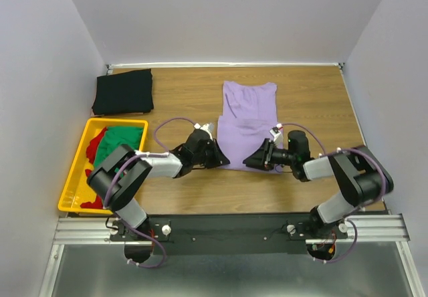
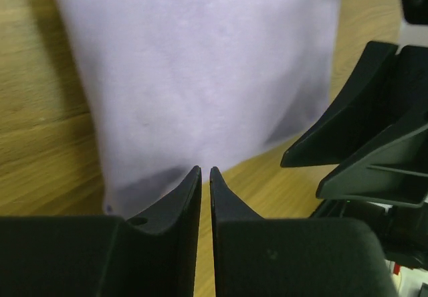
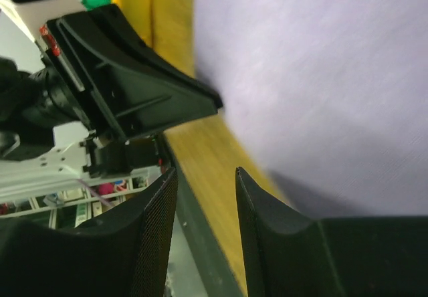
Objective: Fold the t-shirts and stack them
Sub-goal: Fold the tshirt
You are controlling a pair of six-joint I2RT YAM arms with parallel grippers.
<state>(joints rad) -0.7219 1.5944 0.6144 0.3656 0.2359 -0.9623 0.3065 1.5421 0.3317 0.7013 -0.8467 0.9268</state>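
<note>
1. Finds the lavender t-shirt (image 1: 247, 120) flat on the worktop (image 1: 187, 96), right of centre, as a narrow strip running from near the back edge toward the near edge, collar end at the back
2. Places the left gripper (image 1: 223, 162) at the near left corner of that strip, low over the wood; records its jaws drawn almost together, only a thin slit between them, tips at the hem, no cloth visible in the slit
3. Places the right gripper (image 1: 246, 163) at the near right corner, facing the left one; records its jaws standing moderately apart, bare wood showing between them, nothing held
4. Locates the black t-shirt (image 1: 124, 91) folded in the back left corner
5. Locates the yellow crate (image 1: 117, 120) against the left edge, with the green t-shirt (image 1: 120, 140) and the red t-shirt (image 1: 95, 146) bunched inside
</note>
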